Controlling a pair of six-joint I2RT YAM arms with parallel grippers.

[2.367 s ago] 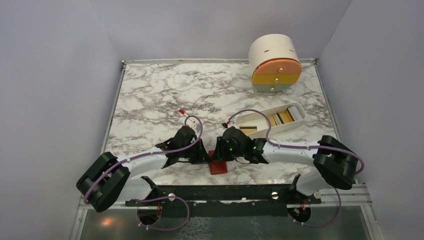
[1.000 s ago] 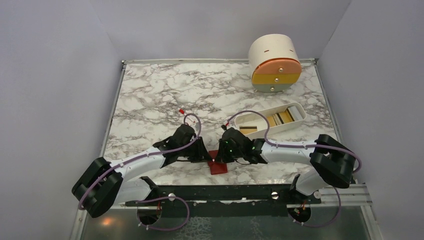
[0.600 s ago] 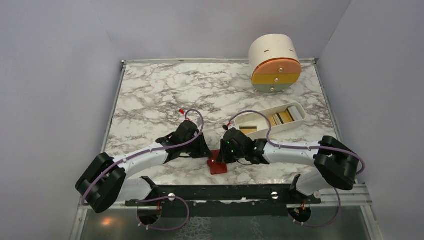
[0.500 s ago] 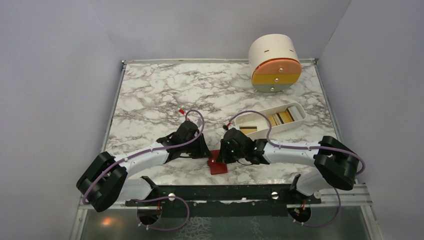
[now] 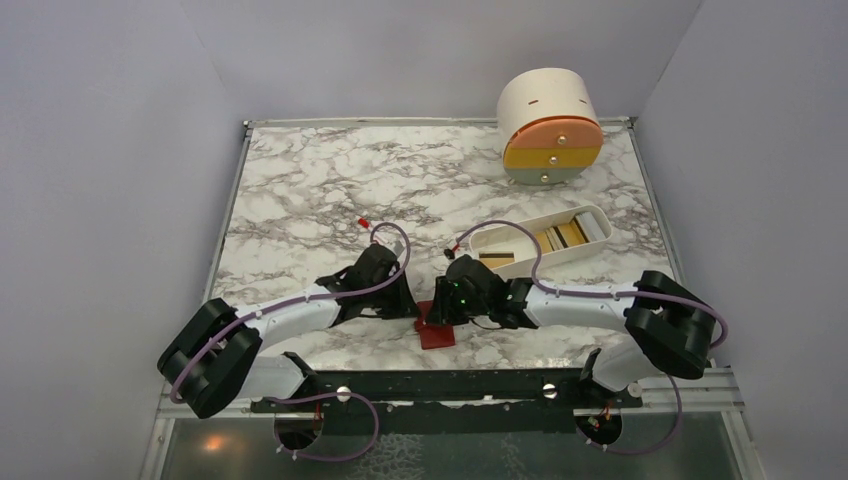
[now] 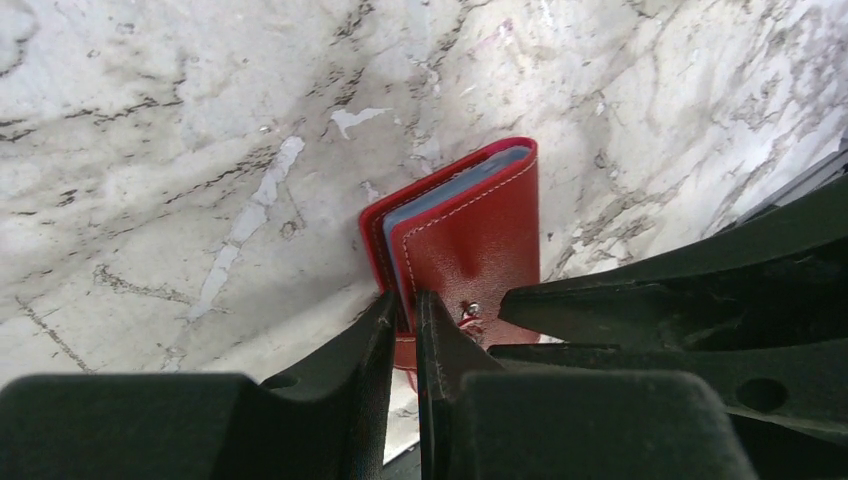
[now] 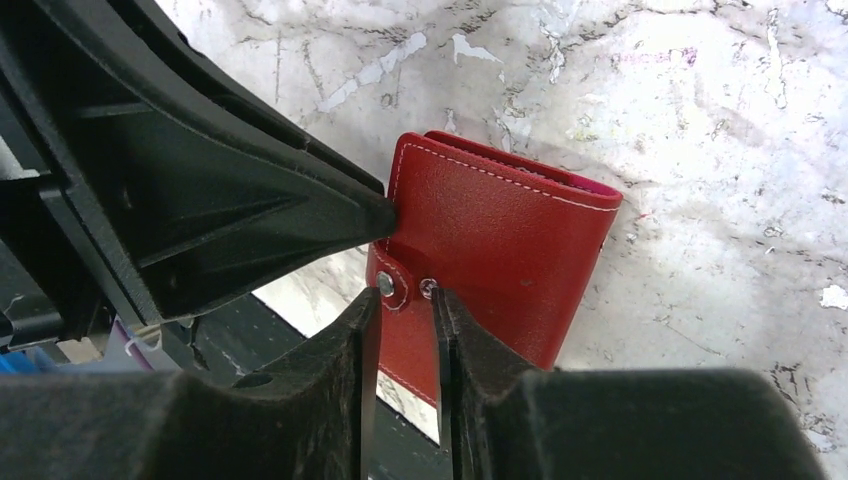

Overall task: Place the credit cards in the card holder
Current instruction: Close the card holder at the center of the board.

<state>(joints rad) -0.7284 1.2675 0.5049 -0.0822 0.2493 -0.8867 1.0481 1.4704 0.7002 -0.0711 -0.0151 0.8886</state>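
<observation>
The red card holder [image 5: 437, 334] lies folded near the table's front edge, between both grippers. In the left wrist view the card holder [image 6: 470, 235] shows a blue card edge [image 6: 455, 185] under its cover. My left gripper [image 6: 404, 312] is shut on the holder's near edge. In the right wrist view my right gripper [image 7: 402, 302] stands narrowly open over the card holder [image 7: 500, 250], its tips on either side of the snap tab [image 7: 388, 286]. More credit cards [image 5: 562, 235], tan, yellowish and dark, lie in the white tray [image 5: 528, 226].
A round cream drawer unit [image 5: 550, 125] stands at the back right. The black rail [image 5: 440, 385] of the table's front edge runs just in front of the holder. Grey walls close in on both sides.
My right gripper's jaws have parted slightly from shut. The left arm has shifted a little. The card holder stays where it was.
</observation>
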